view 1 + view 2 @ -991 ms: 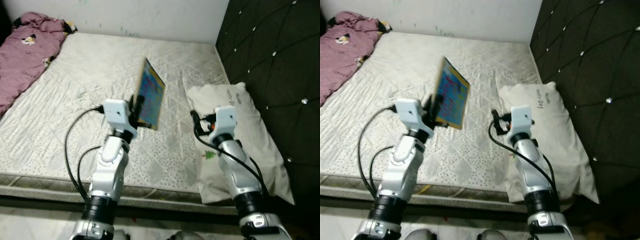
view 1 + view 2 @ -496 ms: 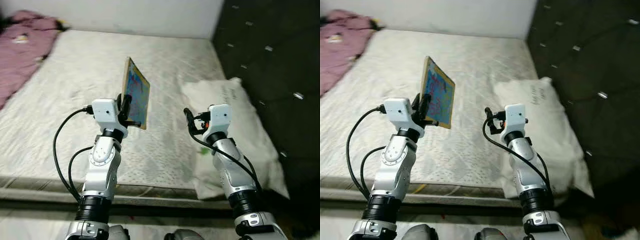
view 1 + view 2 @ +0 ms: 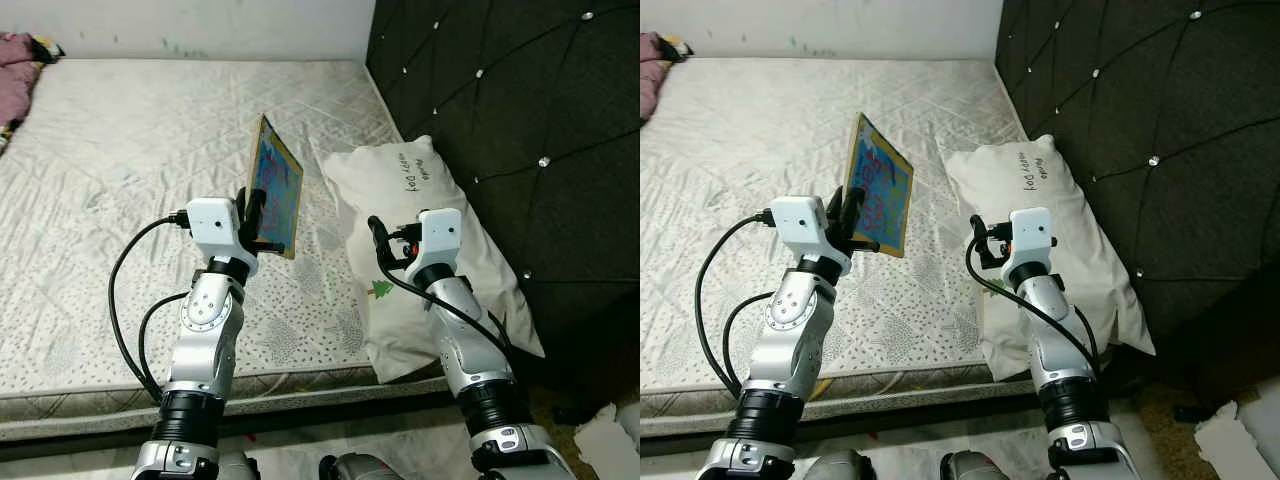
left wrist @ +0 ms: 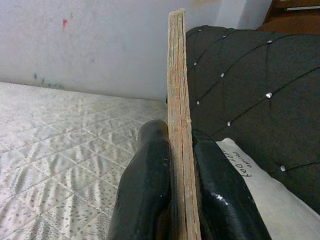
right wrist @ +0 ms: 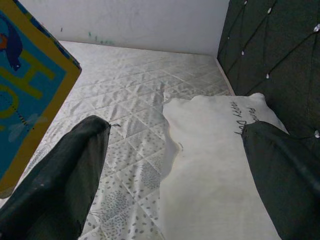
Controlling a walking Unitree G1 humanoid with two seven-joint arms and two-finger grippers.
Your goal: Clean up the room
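The left pincer [image 3: 250, 222] clamps a colourful book [image 3: 276, 198] by its near side edge, holding it upright above the bare mattress [image 3: 120, 150]. The right pincer [image 3: 377, 243], fingers apart, hovers over a white pillow [image 3: 420, 190] beside the black headboard [image 3: 500, 110].

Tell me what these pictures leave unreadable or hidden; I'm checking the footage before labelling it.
- book: the title is too small in the eye views; the left wrist view shows it edge-on, the right wrist view cuts it at the frame edge.
- left gripper: its base is cut off by the wrist view's lower edge.
- pillow: the right arm hides part of it; its print is too small to read fully.
- pink bedding: cut off by the frame edge.
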